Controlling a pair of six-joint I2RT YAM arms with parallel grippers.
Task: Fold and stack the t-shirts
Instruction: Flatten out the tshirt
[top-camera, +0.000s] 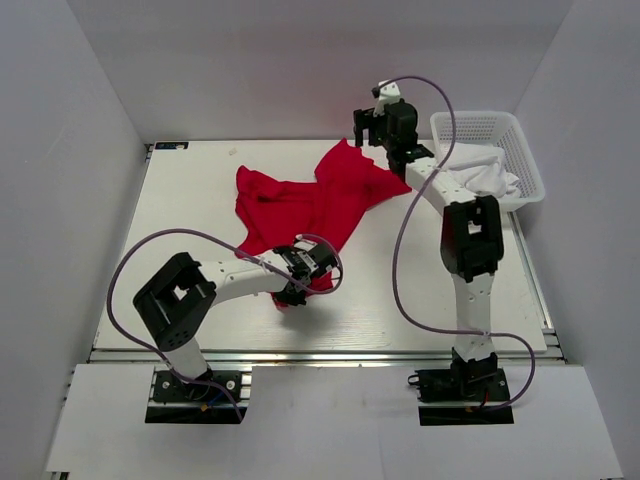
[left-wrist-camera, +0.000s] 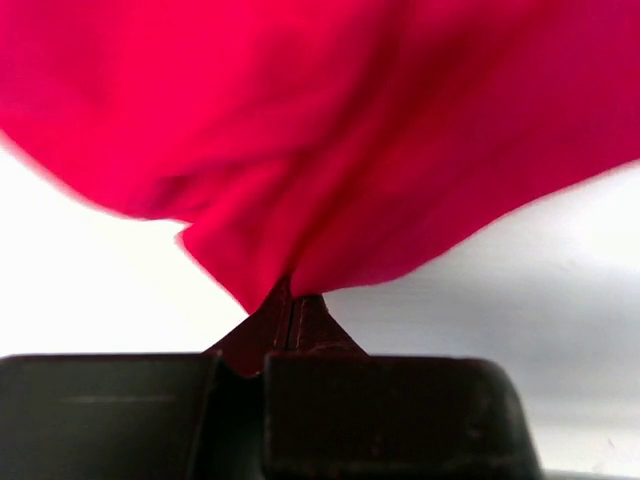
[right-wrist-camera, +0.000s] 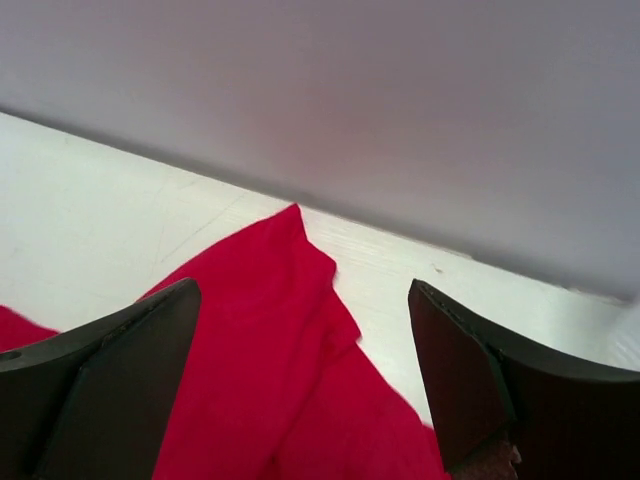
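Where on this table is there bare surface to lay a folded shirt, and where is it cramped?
Free: the left strip of table beside the red t-shirt, and the near band between the two arms. Crowded: the far right, where the open right pincer hangs between shirt and basket. The left pincer grips the shirt's near edge.

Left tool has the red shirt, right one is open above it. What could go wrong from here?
1. The left tool pinches only a small fold of the red t-shirt; pulling may slip it free.
2. The right tool hangs open over the shirt's far corner, close to the back wall; a missed grasp would likely leave the shirt bunched.
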